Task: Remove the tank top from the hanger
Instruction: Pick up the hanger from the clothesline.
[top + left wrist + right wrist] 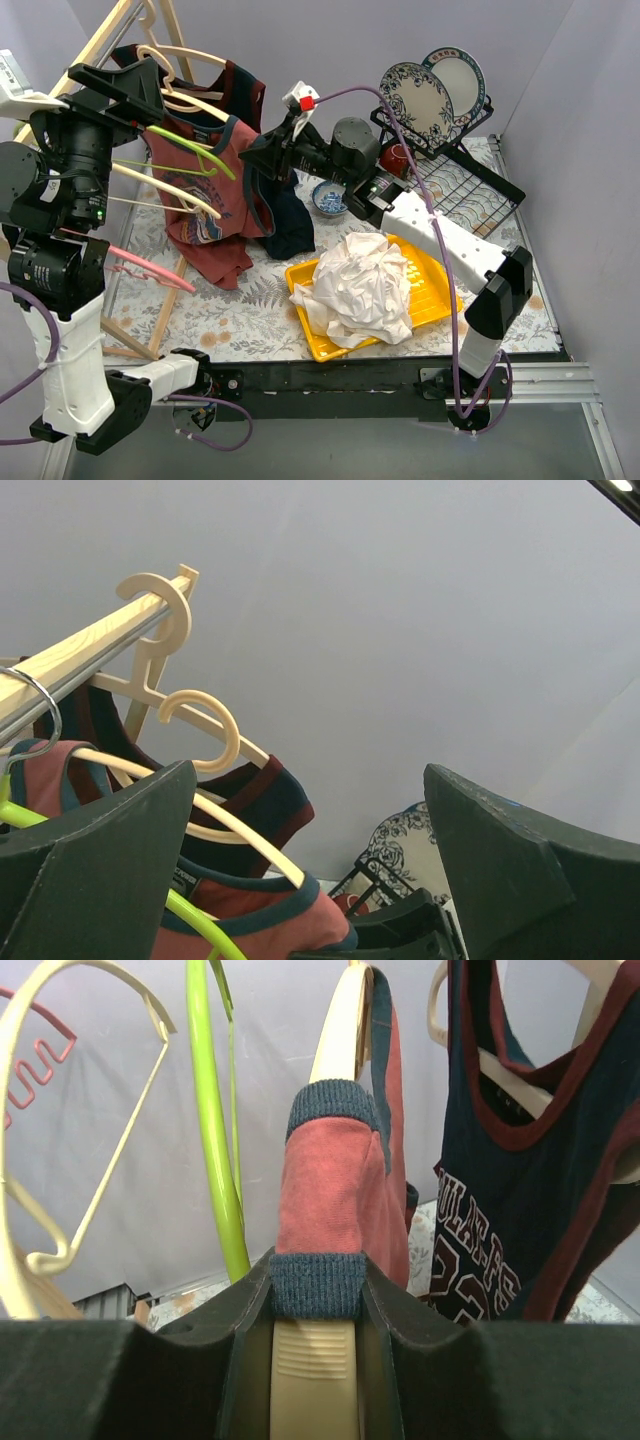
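Only by the right wrist view is the right gripper (315, 1300) shown pinching the red tank top (335, 1180), mid-frame, against its cream hanger (338, 1025), whereas the left gripper (310, 875) is seen spread below the rail (80, 655), room lying open rightward.

Left gripper (310, 810) was spread wide at the bottom, nothing btwn the fingers. Cream hangers (215, 730) were hooked on the wood rail (80, 655) up left. Red top (270, 920) w/ navy trim hung there, green hanger (200, 920) across it, navy top (275, 800) behind. Plate (400, 835) + rack (375, 880) in the bg.
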Robot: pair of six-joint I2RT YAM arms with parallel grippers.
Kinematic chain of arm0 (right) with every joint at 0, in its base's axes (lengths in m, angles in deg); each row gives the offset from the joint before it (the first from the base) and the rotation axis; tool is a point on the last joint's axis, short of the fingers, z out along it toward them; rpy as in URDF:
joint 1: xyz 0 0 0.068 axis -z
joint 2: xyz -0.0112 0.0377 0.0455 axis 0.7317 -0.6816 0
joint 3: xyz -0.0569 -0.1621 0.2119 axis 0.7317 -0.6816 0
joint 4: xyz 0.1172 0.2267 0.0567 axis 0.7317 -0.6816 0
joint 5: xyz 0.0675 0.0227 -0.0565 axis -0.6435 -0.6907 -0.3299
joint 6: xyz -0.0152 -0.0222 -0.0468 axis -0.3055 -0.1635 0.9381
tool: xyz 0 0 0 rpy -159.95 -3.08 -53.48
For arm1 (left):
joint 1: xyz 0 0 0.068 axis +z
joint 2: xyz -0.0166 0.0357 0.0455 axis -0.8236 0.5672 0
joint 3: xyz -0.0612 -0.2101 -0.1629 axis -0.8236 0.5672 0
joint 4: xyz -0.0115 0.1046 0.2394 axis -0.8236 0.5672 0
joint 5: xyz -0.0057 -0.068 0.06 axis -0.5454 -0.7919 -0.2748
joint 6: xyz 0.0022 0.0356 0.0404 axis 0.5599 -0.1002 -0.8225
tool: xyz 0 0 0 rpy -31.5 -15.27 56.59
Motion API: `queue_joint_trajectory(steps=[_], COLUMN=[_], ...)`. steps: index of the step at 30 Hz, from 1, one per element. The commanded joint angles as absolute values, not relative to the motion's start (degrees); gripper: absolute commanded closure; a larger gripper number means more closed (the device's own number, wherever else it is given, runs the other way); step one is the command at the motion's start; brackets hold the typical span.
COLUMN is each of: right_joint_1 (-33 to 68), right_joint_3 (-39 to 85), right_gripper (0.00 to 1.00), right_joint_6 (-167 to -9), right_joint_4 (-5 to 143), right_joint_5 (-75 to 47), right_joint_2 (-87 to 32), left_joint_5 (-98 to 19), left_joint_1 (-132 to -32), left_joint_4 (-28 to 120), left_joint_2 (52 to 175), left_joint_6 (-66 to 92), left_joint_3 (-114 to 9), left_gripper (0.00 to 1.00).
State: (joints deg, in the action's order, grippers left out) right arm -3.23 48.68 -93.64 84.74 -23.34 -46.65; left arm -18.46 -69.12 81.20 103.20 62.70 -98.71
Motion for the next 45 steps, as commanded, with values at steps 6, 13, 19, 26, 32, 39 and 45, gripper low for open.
queue_joint_trajectory(steps=[6,13,19,26,32,39,45], right_joint_1=[-0.43,-0.26,-0.26,-0.26,-0.26,-0.26,-0.26], right_joint_3=[42.12,29.73,21.02,19.95,19.87,19.96,20.31], right_gripper=[0.99,0.99,0.99,0.99,0.99,0.99,0.99], right_joint_6=[-93.96,-95.63,-96.68,-97.39,-97.92,-98.71,-98.97], right_joint_4=[92.29,94.67,96.08,95.47,95.46,94.85,94.06], right_joint_5=[-21.21,-22.17,-22.52,-22.61,-23.4,-25.77,-27.0], right_joint_2=[-34.32,-23.61,-16.13,-13.83,-13.04,-12.69,-12.78], left_joint_5=[-31.09,-39.17,-45.94,-54.92,-53.87,-54.93,-56.24], left_joint_1=[-69.16,-69.16,-69.16,-69.24,-69.24,-69.24,-69.16], left_joint_4=[86.77,85.2,78.09,76.4,74.21,73.15,70.87], left_joint_2=[108.06,108.86,108.42,108.68,107.63,109.03,108.68], left_joint_6=[61.41,60.54,57.55,52.01,50.25,49.64,50.16], left_joint_3=[-101.64,-98.3,-92.68,-88.54,-85.29,-86.16,-84.68], left_gripper=[0.02,0.07,0.2,0.27,0.36,0.48,0.73])
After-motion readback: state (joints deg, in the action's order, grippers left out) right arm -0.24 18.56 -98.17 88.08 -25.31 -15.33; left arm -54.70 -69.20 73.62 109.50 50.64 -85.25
